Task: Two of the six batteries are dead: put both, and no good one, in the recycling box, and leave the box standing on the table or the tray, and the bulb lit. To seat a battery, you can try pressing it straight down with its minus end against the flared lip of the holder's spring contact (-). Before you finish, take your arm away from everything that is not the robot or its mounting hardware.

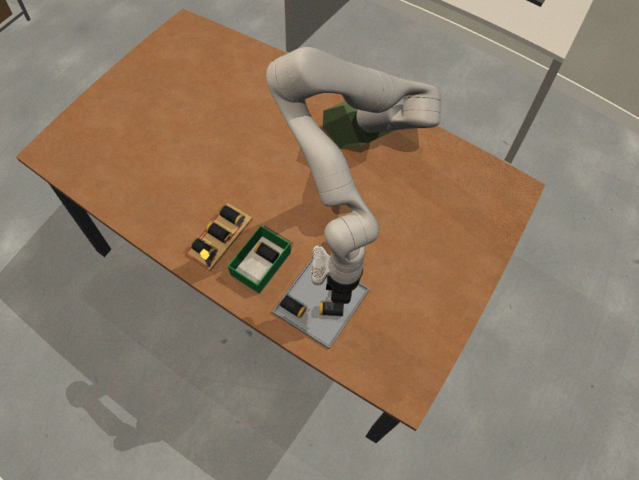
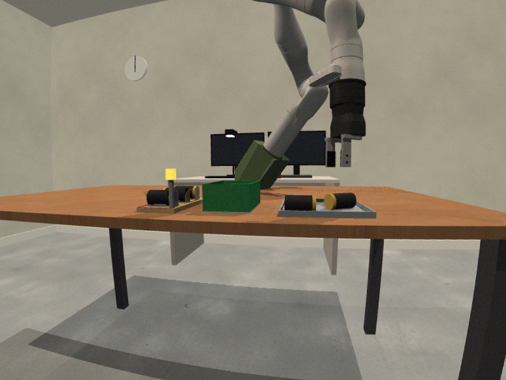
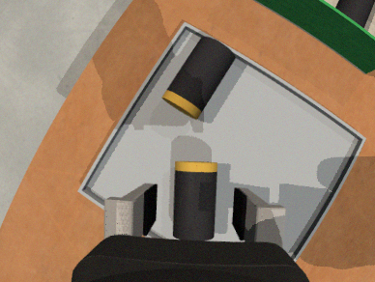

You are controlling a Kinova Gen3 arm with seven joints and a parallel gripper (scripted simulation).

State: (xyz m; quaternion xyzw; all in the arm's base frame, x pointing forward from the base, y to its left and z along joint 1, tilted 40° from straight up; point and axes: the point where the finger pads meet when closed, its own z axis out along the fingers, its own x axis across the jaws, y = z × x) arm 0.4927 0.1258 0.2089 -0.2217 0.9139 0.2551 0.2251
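Note:
My gripper (image 2: 338, 163) (image 3: 194, 204) is open and empty, pointing down high above the grey tray (image 1: 319, 331) (image 2: 326, 214) (image 3: 290, 111). In the wrist view one black battery (image 1: 333, 308) (image 2: 342, 201) (image 3: 194, 193) shows between the fingers, but it lies on the tray below them. Another battery (image 1: 292, 306) (image 2: 299, 202) (image 3: 202, 72) lies by the tray's edge. The green box (image 1: 245, 279) (image 2: 231, 198) (image 3: 319, 24) stands upright with one battery (image 1: 267, 251) (image 3: 357, 10) inside. The holder (image 1: 220, 249) (image 2: 157, 209) bears three batteries; its bulb (image 1: 204, 254) (image 2: 170, 174) is yellow and looks lit.
The box stands between the holder and the tray on the wooden table (image 1: 154, 129) (image 2: 408, 208). The table's front edge runs close to all three. The arm's green base (image 1: 337, 123) (image 2: 255, 163) is at the back. Battery charge cannot be told by look.

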